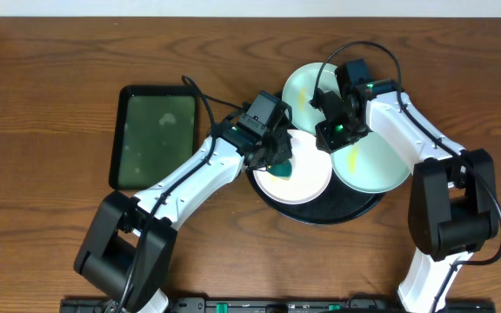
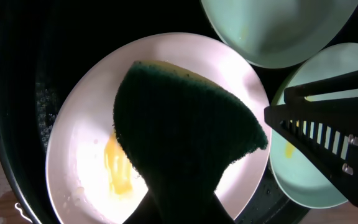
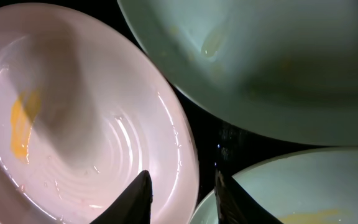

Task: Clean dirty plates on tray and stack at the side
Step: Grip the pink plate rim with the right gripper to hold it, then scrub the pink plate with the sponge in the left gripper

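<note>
The black round tray [image 1: 355, 211] holds three plates. A white plate [image 1: 307, 184] with a yellow smear [image 2: 120, 168] lies at its front left. My left gripper [image 1: 277, 156] is shut on a dark green sponge [image 2: 185, 134] and holds it over this plate [image 2: 86, 124]. My right gripper [image 1: 331, 132] has its two fingers [image 3: 184, 190] close together, with the white plate's right rim [image 3: 188, 155] between them. A mint plate [image 1: 303, 87] leans at the back. Another mint plate [image 1: 377, 165] with a yellow streak is at the right.
A rectangular dark-green tray [image 1: 155, 136] lies on the wooden table [image 1: 50, 96] to the left of the round tray. The right gripper's black body [image 2: 328, 134] shows at the right of the left wrist view, above the right mint plate [image 2: 303, 174].
</note>
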`<state>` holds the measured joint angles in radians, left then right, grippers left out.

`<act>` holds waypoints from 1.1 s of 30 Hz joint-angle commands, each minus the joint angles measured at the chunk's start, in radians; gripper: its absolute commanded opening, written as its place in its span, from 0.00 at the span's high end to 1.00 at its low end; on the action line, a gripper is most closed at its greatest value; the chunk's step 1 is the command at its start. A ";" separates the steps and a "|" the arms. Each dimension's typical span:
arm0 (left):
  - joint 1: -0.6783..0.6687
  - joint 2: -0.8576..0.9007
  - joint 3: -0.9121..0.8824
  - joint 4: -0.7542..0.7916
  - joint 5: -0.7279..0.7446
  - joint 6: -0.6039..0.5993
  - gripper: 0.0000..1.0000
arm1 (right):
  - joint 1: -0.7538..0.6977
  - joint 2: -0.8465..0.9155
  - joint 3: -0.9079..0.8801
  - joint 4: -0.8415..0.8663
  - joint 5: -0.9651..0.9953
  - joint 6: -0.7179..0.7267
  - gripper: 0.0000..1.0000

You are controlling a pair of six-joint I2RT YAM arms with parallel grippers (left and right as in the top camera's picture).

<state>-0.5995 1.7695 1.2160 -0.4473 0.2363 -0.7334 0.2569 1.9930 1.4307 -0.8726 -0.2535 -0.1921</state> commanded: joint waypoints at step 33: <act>-0.055 0.133 -0.001 0.128 -0.125 -0.066 0.89 | 0.007 0.070 -0.025 0.069 0.002 0.042 0.83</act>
<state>-0.6556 1.8996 1.2160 -0.3210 0.1497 -0.7898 0.2584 2.0590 1.4132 -0.8059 -0.2531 -0.1646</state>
